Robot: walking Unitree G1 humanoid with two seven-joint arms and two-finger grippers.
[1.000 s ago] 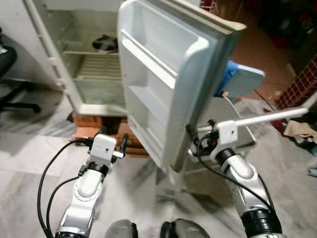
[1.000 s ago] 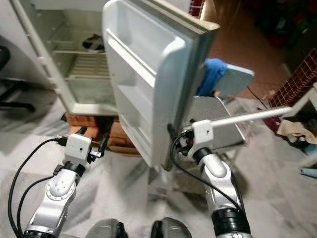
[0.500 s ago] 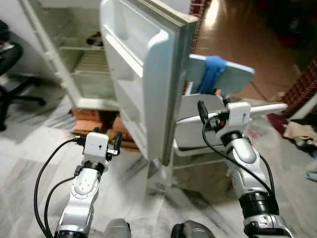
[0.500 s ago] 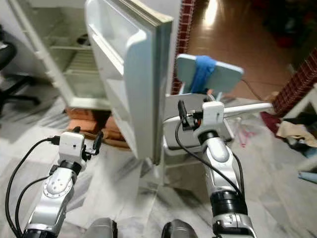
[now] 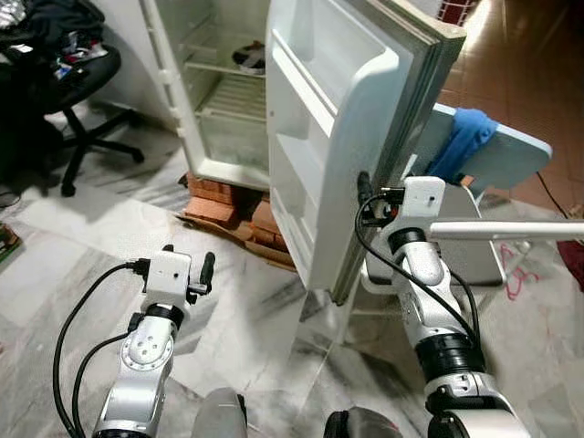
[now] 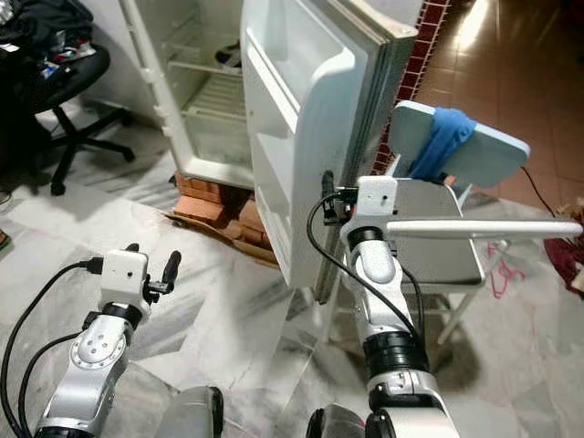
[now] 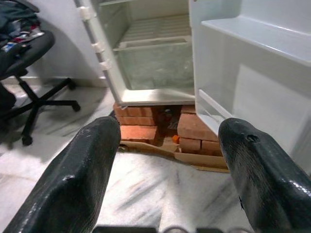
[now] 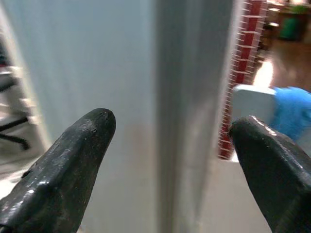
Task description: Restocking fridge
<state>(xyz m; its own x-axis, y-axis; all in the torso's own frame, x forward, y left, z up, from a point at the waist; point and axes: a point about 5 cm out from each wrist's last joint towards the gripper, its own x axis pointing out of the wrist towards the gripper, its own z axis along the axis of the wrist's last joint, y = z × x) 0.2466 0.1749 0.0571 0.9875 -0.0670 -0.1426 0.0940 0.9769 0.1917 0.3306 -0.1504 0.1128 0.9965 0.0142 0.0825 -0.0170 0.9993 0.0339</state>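
Note:
The white fridge (image 5: 224, 109) stands open on bricks, its shelves almost bare except for a dark and white thing (image 5: 248, 59) on an upper shelf. Its door (image 5: 338, 119) swings out toward me, inner racks empty. My right gripper (image 5: 363, 193) is open at the door's free edge, about halfway up. In the right wrist view the door edge (image 8: 175, 97) runs between the two spread fingers (image 8: 68, 160). My left gripper (image 5: 188, 259) is open, low over the marble floor, pointing at the fridge's base (image 7: 155, 97), holding nothing.
Red bricks (image 5: 233, 205) and cardboard lie under the fridge. A pale plastic chair (image 5: 474, 246) with a blue cloth (image 5: 461, 141) stands right behind the door. A black office chair (image 5: 78, 87) piled with things is at the left. A pale bar (image 5: 511, 230) runs right from my right wrist.
The whole view has shifted, so the camera moved back and leftward. My right gripper has gone from beside the chair to the door's edge. The left gripper stays low and open.

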